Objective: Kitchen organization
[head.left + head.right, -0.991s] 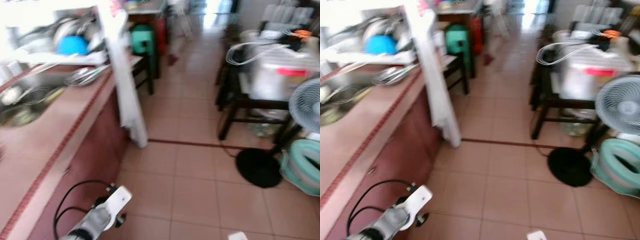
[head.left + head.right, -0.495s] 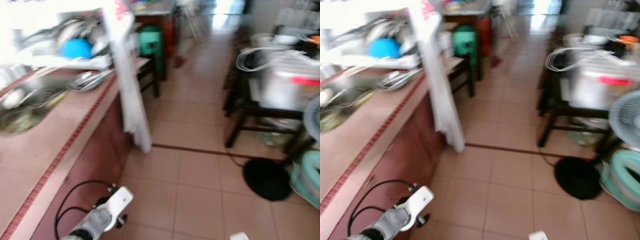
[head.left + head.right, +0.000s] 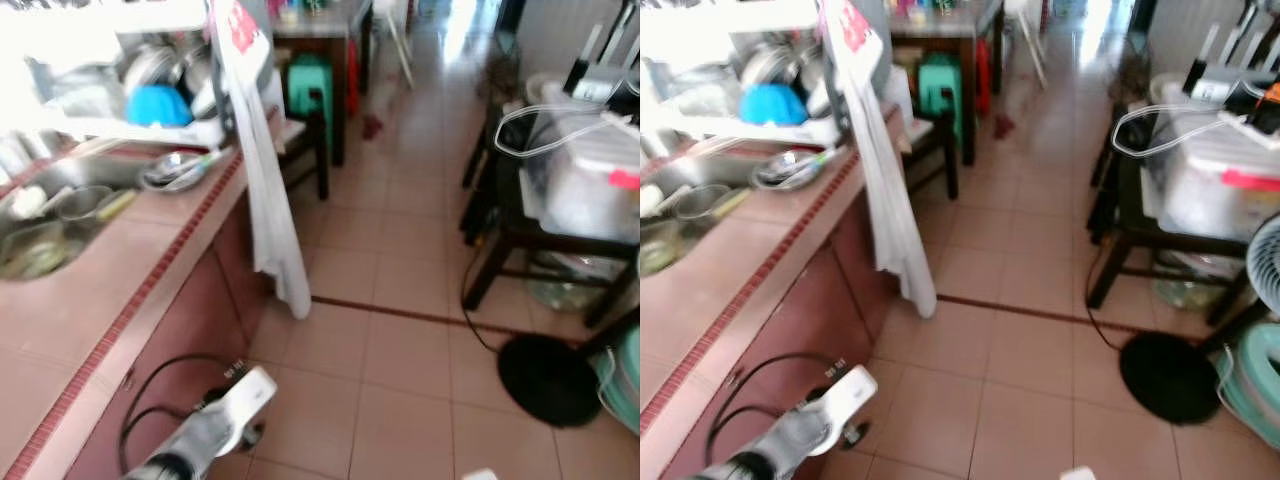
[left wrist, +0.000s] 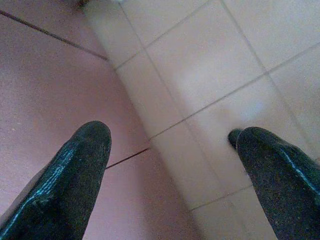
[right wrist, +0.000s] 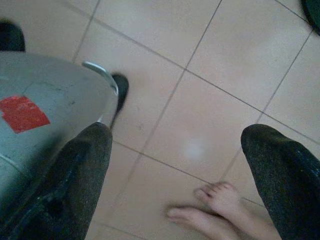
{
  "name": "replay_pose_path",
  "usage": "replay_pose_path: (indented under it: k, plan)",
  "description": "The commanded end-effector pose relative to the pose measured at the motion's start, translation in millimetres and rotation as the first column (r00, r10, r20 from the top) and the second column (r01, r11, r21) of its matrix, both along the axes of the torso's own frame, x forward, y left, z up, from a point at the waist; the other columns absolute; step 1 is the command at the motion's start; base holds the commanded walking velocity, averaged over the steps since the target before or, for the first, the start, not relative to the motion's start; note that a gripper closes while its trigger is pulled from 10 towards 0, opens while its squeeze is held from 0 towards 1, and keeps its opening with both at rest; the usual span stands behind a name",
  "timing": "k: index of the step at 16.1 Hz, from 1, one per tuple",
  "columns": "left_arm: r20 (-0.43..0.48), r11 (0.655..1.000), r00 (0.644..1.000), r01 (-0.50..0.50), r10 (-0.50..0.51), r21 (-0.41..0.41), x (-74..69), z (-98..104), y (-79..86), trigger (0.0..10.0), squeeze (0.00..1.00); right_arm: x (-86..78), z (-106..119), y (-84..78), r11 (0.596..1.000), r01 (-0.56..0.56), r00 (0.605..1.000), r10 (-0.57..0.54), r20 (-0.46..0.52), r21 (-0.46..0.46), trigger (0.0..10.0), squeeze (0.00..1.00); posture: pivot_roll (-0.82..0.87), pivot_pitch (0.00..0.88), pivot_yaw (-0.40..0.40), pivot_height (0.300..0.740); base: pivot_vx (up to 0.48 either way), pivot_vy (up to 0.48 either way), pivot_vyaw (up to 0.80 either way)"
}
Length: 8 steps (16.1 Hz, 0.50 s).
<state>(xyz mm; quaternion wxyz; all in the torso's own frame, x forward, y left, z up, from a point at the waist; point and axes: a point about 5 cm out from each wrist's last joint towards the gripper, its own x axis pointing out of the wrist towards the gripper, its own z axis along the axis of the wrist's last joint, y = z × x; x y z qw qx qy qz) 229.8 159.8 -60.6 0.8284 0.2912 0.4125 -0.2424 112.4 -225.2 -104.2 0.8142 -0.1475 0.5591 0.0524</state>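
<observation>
Tiled floor (image 3: 400,360) runs down the kitchen, with a reddish counter (image 3: 90,320) along the left. Its sink (image 3: 45,225) holds dishes; a dish rack (image 3: 130,95) with a blue bowl (image 3: 158,103) stands at the far end, a white cloth (image 3: 270,200) hanging beside it. Both arms hang low: left gripper (image 4: 170,145) and right gripper (image 5: 175,150) point at the floor, jaws spread, holding nothing. A person's bare foot (image 5: 220,210) is near the right gripper.
</observation>
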Motion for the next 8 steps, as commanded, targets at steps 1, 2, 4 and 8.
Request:
replay_pose_path:
  k: [1, 2, 4, 8]
  plan:
    - [0.031, 0.999, 0.999, 0.030, -0.030, -0.016, 8.6, 5.3, -11.8, 10.0, 0.00, 0.7, -2.2, 13.0, 0.999, -0.008, 1.000, 0.008, 0.004, 0.046, 10.0, 0.00, 0.00, 0.005, 0.079, 0.740, 0.360, 0.000, 0.00]
    - [0.031, 0.999, 0.999, 0.031, -0.030, -0.016, 8.8, 5.4, -12.1, 10.0, 0.00, 0.6, -2.2, 13.1, 0.999, -0.009, 1.000, 0.008, 0.003, 0.045, 10.0, 0.00, 0.00, 0.007, 0.079, 0.740, 0.364, 0.000, 0.00]
    - [0.031, 0.999, 0.999, 0.028, -0.028, -0.018, 8.7, 5.4, -12.2, 10.0, 0.00, 0.8, -2.2, 13.1, 0.999, -0.009, 1.000, 0.009, 0.002, 0.045, 10.0, 0.00, 0.00, 0.008, 0.077, 0.740, 0.358, 0.000, -0.75]
    - [0.030, 1.000, 0.999, 0.024, -0.024, -0.020, 8.4, 5.2, -12.2, 10.0, 0.00, 1.0, -2.1, 13.4, 0.999, -0.009, 1.000, 0.009, 0.004, 0.047, 10.0, 0.00, 0.00, 0.010, 0.078, 0.740, 0.361, 0.000, -0.43]
